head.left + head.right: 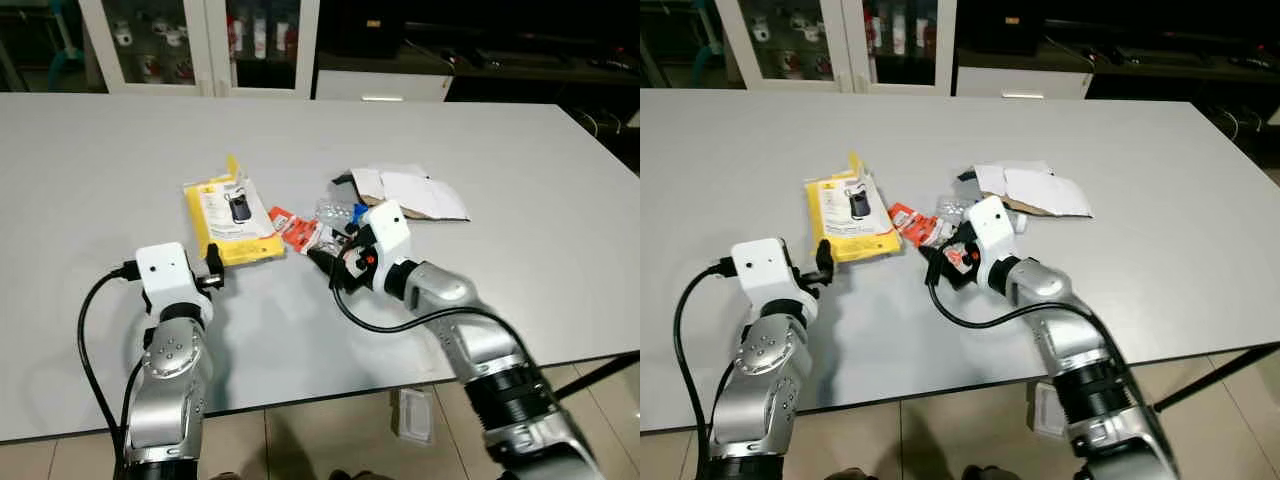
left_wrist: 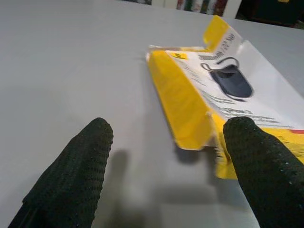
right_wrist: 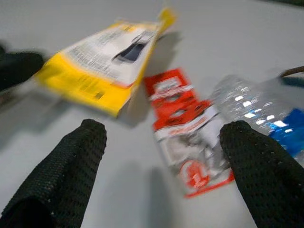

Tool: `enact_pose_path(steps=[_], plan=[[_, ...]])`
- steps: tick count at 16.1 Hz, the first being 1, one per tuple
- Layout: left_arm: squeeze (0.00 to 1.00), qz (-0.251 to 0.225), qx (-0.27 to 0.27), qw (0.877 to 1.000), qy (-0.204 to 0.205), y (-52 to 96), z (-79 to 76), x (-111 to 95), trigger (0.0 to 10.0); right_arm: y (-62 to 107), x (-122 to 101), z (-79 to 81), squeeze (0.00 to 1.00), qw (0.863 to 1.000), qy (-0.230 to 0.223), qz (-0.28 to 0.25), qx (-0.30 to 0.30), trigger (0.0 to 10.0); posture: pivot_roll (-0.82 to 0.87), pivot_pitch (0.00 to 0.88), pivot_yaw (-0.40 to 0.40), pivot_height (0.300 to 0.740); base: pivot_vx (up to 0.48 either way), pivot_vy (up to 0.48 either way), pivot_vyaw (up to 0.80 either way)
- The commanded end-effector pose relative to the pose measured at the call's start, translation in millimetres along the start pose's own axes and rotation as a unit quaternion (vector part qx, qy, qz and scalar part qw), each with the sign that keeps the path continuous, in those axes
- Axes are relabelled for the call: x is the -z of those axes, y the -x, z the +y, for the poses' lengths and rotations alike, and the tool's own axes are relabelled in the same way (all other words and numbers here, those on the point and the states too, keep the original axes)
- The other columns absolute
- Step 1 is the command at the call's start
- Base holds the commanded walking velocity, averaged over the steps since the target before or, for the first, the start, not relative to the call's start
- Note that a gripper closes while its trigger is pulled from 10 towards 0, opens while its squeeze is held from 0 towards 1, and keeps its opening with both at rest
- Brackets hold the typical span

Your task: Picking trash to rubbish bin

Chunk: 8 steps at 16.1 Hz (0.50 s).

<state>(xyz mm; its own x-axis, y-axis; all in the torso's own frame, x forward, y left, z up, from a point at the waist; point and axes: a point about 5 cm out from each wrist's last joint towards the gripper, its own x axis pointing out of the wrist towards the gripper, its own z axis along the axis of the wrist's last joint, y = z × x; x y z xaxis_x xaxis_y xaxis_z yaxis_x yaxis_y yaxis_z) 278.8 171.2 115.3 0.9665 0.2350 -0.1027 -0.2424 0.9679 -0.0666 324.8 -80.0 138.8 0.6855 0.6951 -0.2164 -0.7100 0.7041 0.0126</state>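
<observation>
Nearby, yellow package [image 1: 229,222] print too blurred to read.

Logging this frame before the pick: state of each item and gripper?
left gripper: open, at the near corner of the yellow package, nothing held
right gripper: open, over the red wrapper, nothing held
yellow package: flat on the table, flap up at the far end
red wrapper: flat on the table, untouched
clear plastic bottle: crumpled, beside the red wrapper
cardboard piece: torn open, lying flat
</observation>
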Motion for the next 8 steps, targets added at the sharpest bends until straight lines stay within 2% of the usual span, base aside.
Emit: enact_pose_path(steps=[1, 4, 6, 8], plan=[[0.00, 0.000, 0.010, 1.000, 0.019, 0.7, -6.5, -4.5, 10.0, 4.7, -10.8, 2.0, 0.00, 0.999, 0.030, 0.008, -0.039, 10.0, -0.02, 0.089, -0.091, 0.740, 0.000, 0.000, 0.00], [0.00, 0.015, 0.001, 0.997, 0.070, 0.2, -6.5, -2.3, 10.0, 16.0, -19.3, -2.0, 0.00, 0.995, 0.052, 0.022, -0.081, 10.0, -0.03, 0.090, -0.091, 0.740, 0.000, 0.000, 0.00], [0.00, 0.016, 0.006, 0.995, 0.098, 0.8, -10.0, -4.1, 10.0, 20.3, -16.0, -2.8, 0.00, 0.993, 0.058, 0.039, -0.094, 10.0, -0.04, 0.092, -0.094, 0.740, 0.000, 0.000, 0.00], [0.00, 0.025, 0.002, 0.989, 0.149, 0.1, -12.7, -1.3, 10.0, 22.2, -12.0, -2.6, 0.00, 0.992, 0.059, 0.051, -0.098, 10.0, -0.05, 0.094, -0.098, 0.740, 0.000, 0.000, 0.00]])
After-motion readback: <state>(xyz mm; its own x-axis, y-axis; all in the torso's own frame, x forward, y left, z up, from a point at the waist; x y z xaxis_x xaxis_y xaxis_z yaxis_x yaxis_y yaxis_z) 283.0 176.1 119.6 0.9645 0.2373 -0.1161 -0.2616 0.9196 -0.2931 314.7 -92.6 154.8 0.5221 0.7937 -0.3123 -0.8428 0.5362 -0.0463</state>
